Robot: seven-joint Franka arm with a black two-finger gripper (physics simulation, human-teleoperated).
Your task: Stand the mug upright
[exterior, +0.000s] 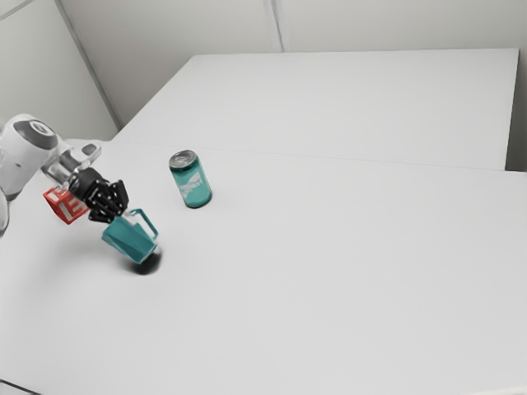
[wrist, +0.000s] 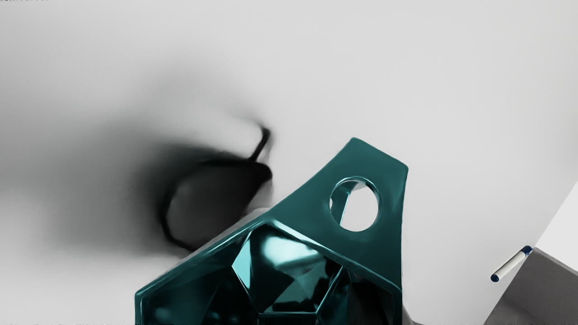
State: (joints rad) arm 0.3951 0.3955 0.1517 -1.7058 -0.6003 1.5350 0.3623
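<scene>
"The walls [exterior: 173, 23] were pale and the table [exterior: 346, 271] was white. What else was there?"

"In the exterior view, a can [exterior: 194, 184] stood near the mug [exterior: 129, 239], with a gap between them. A red box [exterior: 64, 206] was partly hidden behind the gripper [exterior: 110, 212]."

"And in the wrist view?"

"There I saw a pen [wrist: 510, 264] by the table's edge, well apart from the mug. I could look right into the mug too, and its handle [wrist: 381, 246] had a round hole."

"Was the mug standing up?"

"No, it was tipped, with its open end toward the gripper. A dark shadow [exterior: 149, 264] lay by its low end."

"How was the arm [exterior: 22, 155]?"

"It came in from the exterior view's left and slanted down, so the gripper was right at the mug."

"Did it have hold of the mug?"

"I couldn't tell if it was open or closed."
</scene>
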